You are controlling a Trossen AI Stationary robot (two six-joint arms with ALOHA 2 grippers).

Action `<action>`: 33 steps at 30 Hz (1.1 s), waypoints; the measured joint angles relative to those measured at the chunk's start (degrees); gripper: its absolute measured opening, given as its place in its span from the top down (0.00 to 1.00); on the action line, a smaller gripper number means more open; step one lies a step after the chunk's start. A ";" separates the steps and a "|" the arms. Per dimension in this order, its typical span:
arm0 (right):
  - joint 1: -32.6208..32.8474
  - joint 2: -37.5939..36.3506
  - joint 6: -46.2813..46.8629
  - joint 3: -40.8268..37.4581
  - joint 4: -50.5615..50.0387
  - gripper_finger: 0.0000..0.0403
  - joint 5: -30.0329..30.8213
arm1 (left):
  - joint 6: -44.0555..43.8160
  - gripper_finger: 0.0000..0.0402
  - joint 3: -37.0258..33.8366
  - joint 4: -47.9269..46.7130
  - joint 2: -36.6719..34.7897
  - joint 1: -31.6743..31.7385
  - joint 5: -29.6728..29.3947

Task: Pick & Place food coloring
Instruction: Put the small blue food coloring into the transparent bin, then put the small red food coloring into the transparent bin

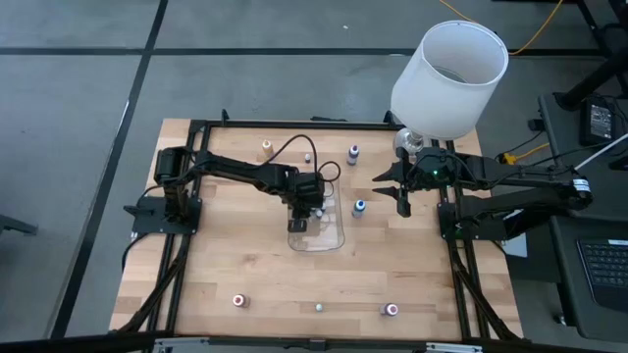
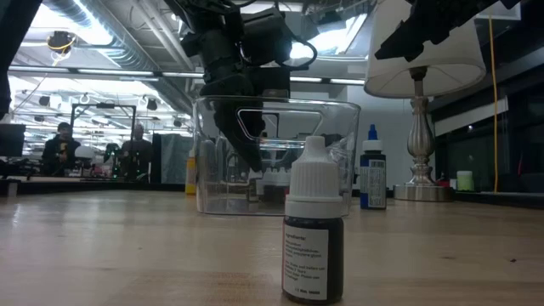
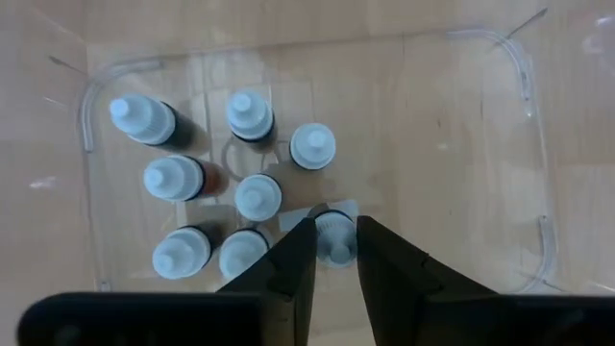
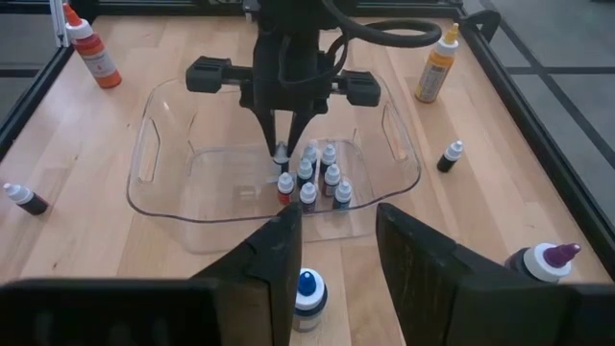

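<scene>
A clear plastic tray (image 1: pixel 338 241) (image 4: pixel 154 159) sits mid-table. Several tiny white-capped food coloring bottles (image 3: pixel 207 178) (image 4: pixel 317 183) stand grouped on its floor. My left gripper (image 1: pixel 306 212) (image 3: pixel 335 252) points down into the tray next to that group, shut on one more bottle (image 3: pixel 335 236). My right gripper (image 1: pixel 402 196) (image 4: pixel 336 231) hangs open, right of the tray and touching nothing, close to a blue-capped bottle (image 1: pixel 359 207) (image 4: pixel 306 293) standing on the table. More loose bottles stand at the near edge (image 1: pixel 238 301) (image 1: pixel 392 310). My left gripper pinches one small bottle by its white cap (image 3: pixel 335 231) between the two fingers (image 3: pixel 298 259), coming from above and pointing down. The bottle is upright, inside the tray beside the group. Whether its base stands on the tray floor, I cannot tell.
A lamp with a big white shade (image 1: pixel 451 71) stands at the far right corner. Larger bottles stand along the far side: an orange one (image 1: pixel 267 149) and a blue one (image 1: pixel 353 152). A dark bottle (image 2: pixel 313 229) stands at the near edge (image 1: pixel 319 307). A black frame borders the table.
</scene>
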 joint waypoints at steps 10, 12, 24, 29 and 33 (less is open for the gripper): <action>0.00 0.00 -0.07 0.00 0.00 0.66 -0.01 | 0.02 0.68 0.44 -0.81 0.00 0.00 -0.84; 0.00 0.00 0.02 0.00 0.00 0.66 -0.02 | 0.25 0.67 2.09 -2.71 -0.37 0.00 -0.14; -0.02 0.00 0.02 0.00 0.00 0.66 -0.01 | 3.95 0.66 25.31 -21.91 -0.83 -5.11 -0.46; -0.02 0.00 0.00 0.00 0.00 0.66 -0.02 | 1.73 0.65 33.08 -25.54 -0.87 -11.17 -1.45; -0.02 0.00 -0.07 0.00 0.00 0.66 -0.01 | -2.81 0.66 35.35 -25.75 -0.90 -17.40 -2.79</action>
